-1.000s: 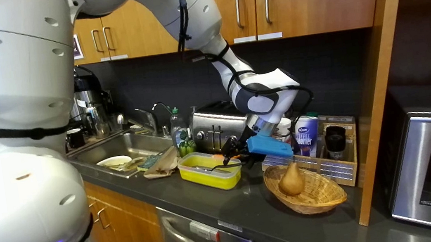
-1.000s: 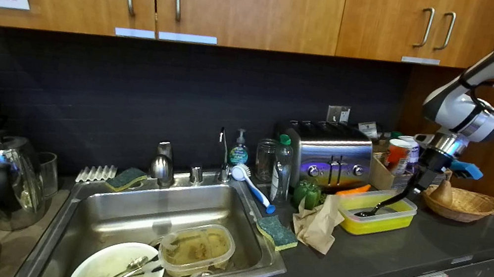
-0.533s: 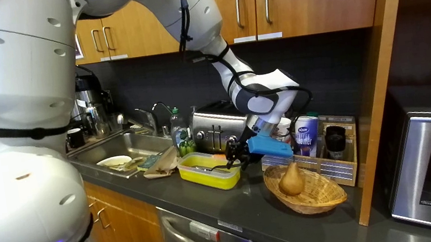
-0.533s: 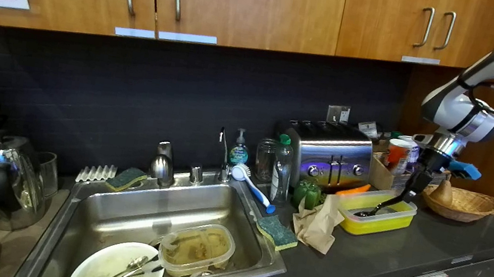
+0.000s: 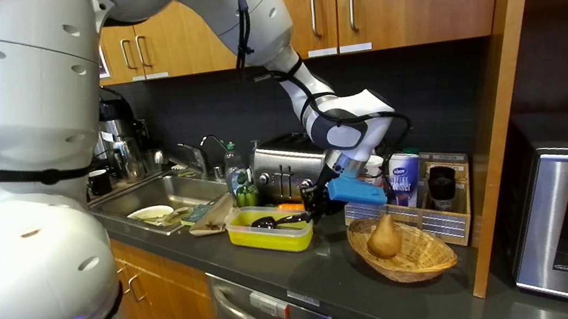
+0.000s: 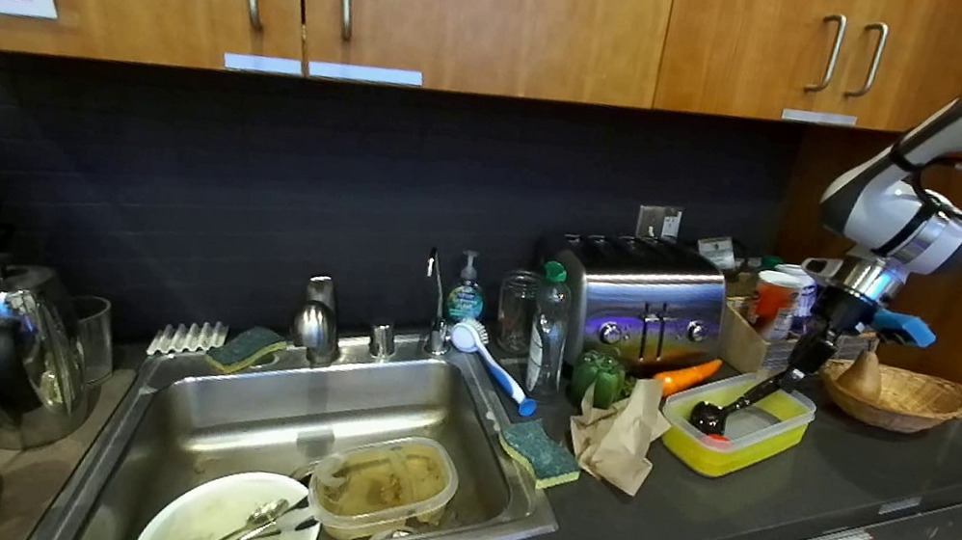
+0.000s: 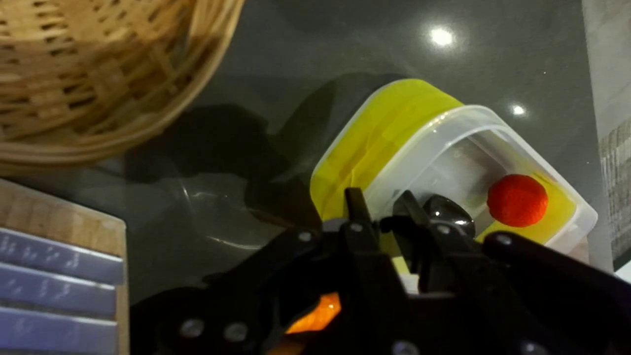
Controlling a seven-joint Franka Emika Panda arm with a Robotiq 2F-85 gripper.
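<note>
While the gripper (image 6: pixel 798 370) looks clamped around the handle of a black spoon (image 6: pixel 707 417), the spoon has just turned: its rounded head, edge-on a moment ago, now shows inside the yellow container (image 6: pixel 749 452). This container has slid toward the near edge of the desk (image 6: pixel 860 461), baring more of the carrot (image 6: pixel 688 377) at its far side. A red round thing (image 7: pixel 517 200) now shows just beside the head. Probably the spoon pushes the container and rolls in the grip. To the right, the pear (image 6: pixel 862 376) and basket (image 6: pixel 918 404) are unmoved.
</note>
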